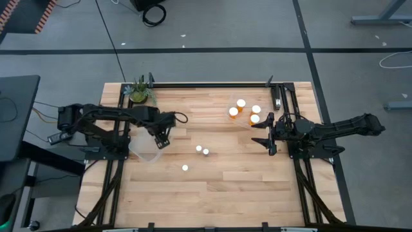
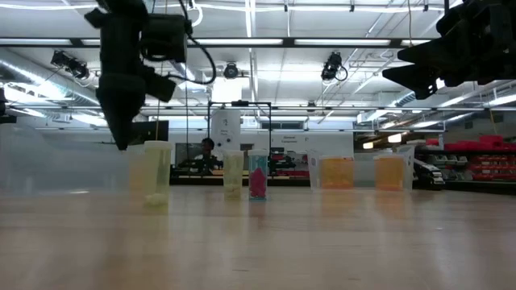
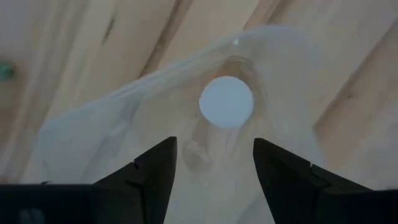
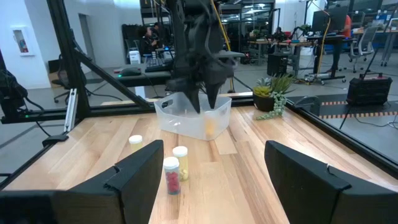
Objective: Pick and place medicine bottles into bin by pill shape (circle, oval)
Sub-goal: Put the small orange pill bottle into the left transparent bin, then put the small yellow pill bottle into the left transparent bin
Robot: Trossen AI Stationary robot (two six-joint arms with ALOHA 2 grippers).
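your left tool (image 1: 161, 141) hung over the clear bin (image 1: 145, 149) at the bench's (image 1: 212, 193) 9 o'clock side, jaws parted and holding nothing. one bottle (image 3: 226, 102) sat inside the bin right below it, white cap up.

your right tool (image 1: 270, 137) waited at 3 o'clock, spread wide and empty.

left to sort: three small bottles near bench centre: a pair (image 1: 202, 150) side by side and one (image 1: 185, 168) toward 6 o'clock of them. four orange-bodied ones (image 1: 244, 111) were clustered toward 1 o'clock, in or beside a second clear bin; i couldn't tell which.

handling call, judged from looks: light, rigid plastic, smooth round walls, so they would likely slip or tip if nudged. take each from above, across the body just under the cap, fingers square to the axis. the centre pair stood close, so a neighbour could get knocked over. the bin wall looked thin and would probably slide if bumped.
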